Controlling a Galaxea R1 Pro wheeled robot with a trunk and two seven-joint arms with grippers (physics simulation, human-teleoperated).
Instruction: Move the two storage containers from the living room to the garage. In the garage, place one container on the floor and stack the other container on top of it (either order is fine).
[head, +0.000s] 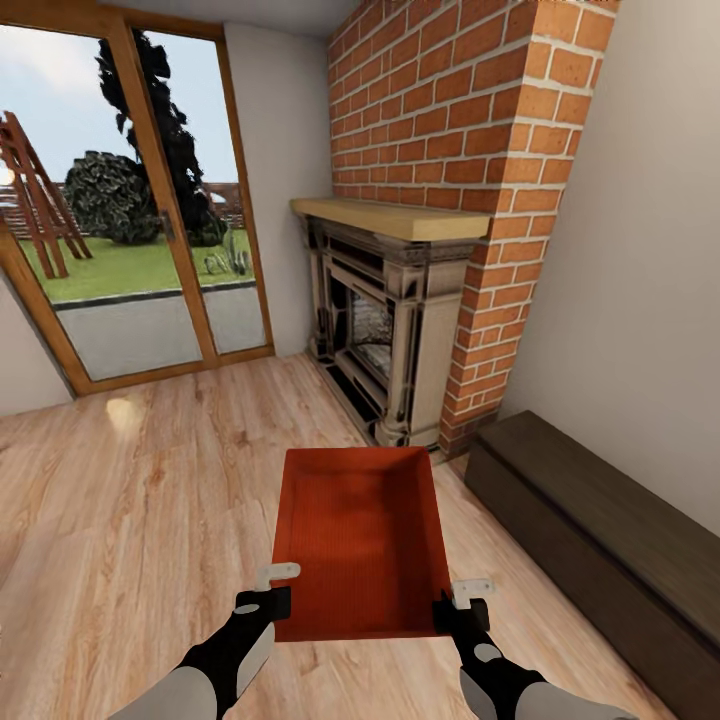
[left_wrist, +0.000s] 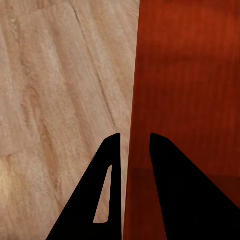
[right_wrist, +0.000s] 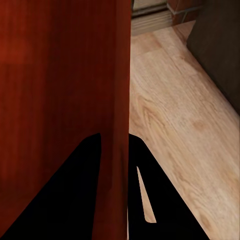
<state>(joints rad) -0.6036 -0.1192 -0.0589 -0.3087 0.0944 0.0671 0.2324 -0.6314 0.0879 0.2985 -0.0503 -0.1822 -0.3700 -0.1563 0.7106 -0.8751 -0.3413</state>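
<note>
Held up over the light wood plank floor of the living room: one orange-red storage container, open top upward, ribbed inside bottom in plain sight, long axis pointing away toward the brick fireplace. Gripped at its near end, one claw at each near corner. Left gripper clamped on the container's left side wall near the near-left corner, one finger outside, the other inside; in the left wrist view the two dark fingers straddle that thin wall, with the red inside bottom on one side and plank floor on the other. Right gripper clamped likewise on the right side wall near the near-right corner; in the right wrist view the wall runs between the dark fingers, red interior to one side, planks to the other. Container roughly level, far end short of the fireplace base. Beyond it, a carved stone surround with a pale wood mantel set in red brick. To the right, a low dark wooden bench along the plain wall, near the container's right side but apart from it. To the left, wood-framed glass doors with lawn and shrubs outside.
</note>
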